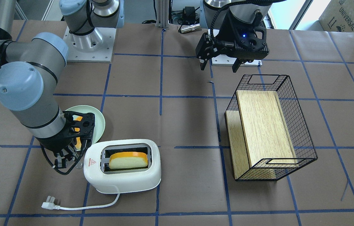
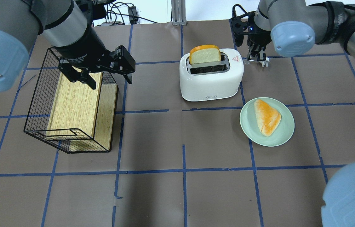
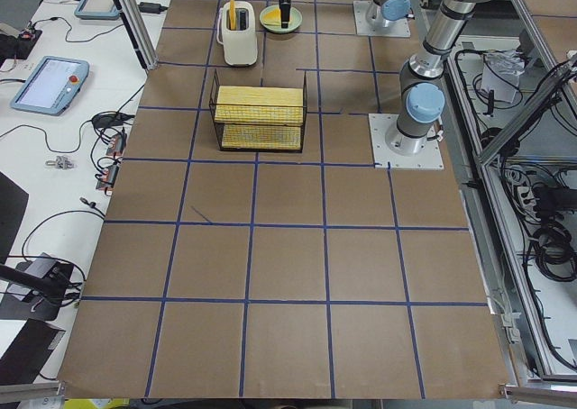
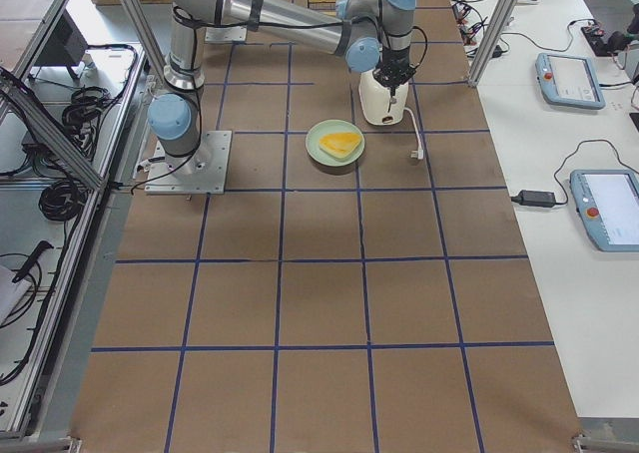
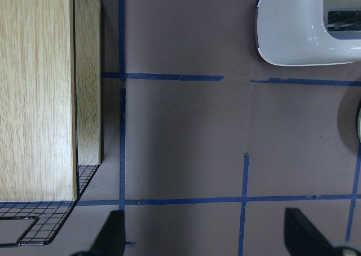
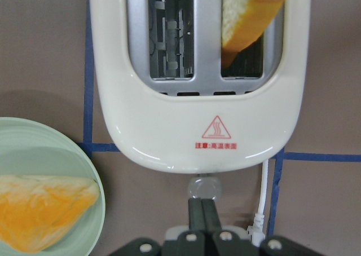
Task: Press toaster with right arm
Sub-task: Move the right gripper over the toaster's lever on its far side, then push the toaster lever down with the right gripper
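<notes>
I have the toaster (image 2: pixel 210 80) standing on the counter (image 2: pixel 215 189) with a bread slice (image 2: pixel 204 54) riding high in one slot; I judge from that height that the lever (image 6: pixel 204 186) is not yet pushed down. The right claw (image 6: pixel 202 206) hangs at the toaster's sticker end, directly over the lever knob; its fingers are pressed together and hold nothing, which I read as deliberate, since a closed tip makes one firm point for pushing. Whether the tip already touches the knob I cannot tell. A pale green plate (image 2: pixel 286 135) with a triangular piece of bread sits just beside the toaster. The left claw (image 2: pixel 111 82) hovers well apart from the toaster, over bare floor beside a wire basket (image 2: pixel 38 104); its fingers are spread wide around nothing, parked clear of the press. The cord (image 1: pixel 85 206) trails loose from the toaster, unplugged.
</notes>
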Robot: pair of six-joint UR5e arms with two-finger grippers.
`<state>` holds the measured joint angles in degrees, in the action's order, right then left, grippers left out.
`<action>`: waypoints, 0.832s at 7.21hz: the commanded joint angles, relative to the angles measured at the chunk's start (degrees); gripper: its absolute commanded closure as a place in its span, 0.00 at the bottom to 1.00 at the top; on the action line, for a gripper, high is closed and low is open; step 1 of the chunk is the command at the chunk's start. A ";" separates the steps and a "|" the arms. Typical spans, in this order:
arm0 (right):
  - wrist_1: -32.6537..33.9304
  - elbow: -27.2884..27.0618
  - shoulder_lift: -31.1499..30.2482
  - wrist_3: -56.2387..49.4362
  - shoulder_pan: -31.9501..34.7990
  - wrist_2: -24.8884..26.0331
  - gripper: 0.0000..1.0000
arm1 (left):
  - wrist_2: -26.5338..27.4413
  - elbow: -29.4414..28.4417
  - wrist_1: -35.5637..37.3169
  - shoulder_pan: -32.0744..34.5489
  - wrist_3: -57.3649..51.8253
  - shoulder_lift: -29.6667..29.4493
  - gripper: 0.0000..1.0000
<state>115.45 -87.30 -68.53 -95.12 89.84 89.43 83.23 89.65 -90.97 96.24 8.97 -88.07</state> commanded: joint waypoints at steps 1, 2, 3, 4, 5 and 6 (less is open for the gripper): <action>0.21 -0.07 0.59 -0.33 -0.01 -0.04 0.95 | 0.00 0.00 0.00 0.00 0.00 0.09 0.00; 0.21 -0.06 0.68 -0.33 -0.01 0.05 0.95 | 0.00 0.00 0.00 0.00 0.00 0.00 0.00; 0.21 -0.15 0.68 -0.33 -0.01 0.13 0.95 | 0.00 0.00 0.09 0.00 0.00 0.00 0.00; 0.12 -0.24 0.68 -0.33 -0.10 0.14 0.95 | 0.00 0.00 0.00 0.00 0.00 0.00 0.00; 0.21 -0.24 0.68 -0.33 -0.10 0.14 0.95 | 0.00 0.00 0.00 0.00 0.00 0.09 0.00; 0.30 -0.33 1.03 -0.33 -0.10 0.14 0.95 | 0.00 0.00 0.00 0.00 0.00 0.00 0.00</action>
<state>115.66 -87.54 -67.76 -95.45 89.75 89.55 83.23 89.65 -90.96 96.24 8.96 -88.04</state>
